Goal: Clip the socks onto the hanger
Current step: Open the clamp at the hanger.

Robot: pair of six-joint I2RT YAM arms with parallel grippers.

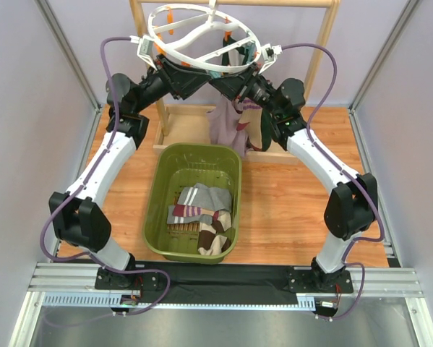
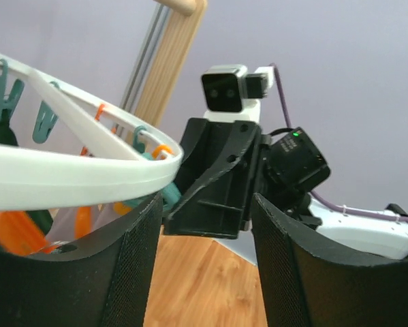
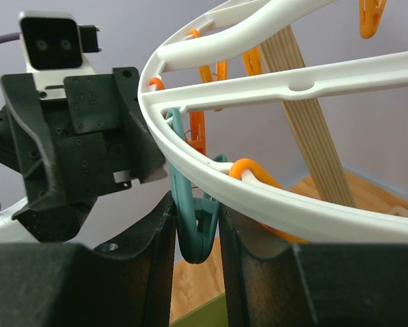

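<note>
The white round hanger [image 1: 202, 32] hangs from the wooden rail at the back, with orange and teal clips below its ring. My right gripper [image 3: 195, 259] is shut on a teal clip [image 3: 193, 228] just under the hanger ring [image 3: 258, 197]; in the top view it [image 1: 232, 83] is below the ring's near edge. My left gripper [image 2: 204, 272] is open and empty, facing the right one, with the ring [image 2: 67, 174] beside its left finger. A lilac-grey sock [image 1: 223, 123] and a dark green sock [image 1: 263, 134] hang below the hanger. Grey striped [image 1: 198, 201], maroon striped [image 1: 191, 214] and argyle [image 1: 212, 237] socks lie in the basket.
The olive-green slotted basket [image 1: 194, 153] stands mid-table between the arms. The light wooden rack has posts [image 1: 323, 43] and a base [image 1: 187, 119] at the back. Purple cables loop from both wrists. Grey walls close in left and right.
</note>
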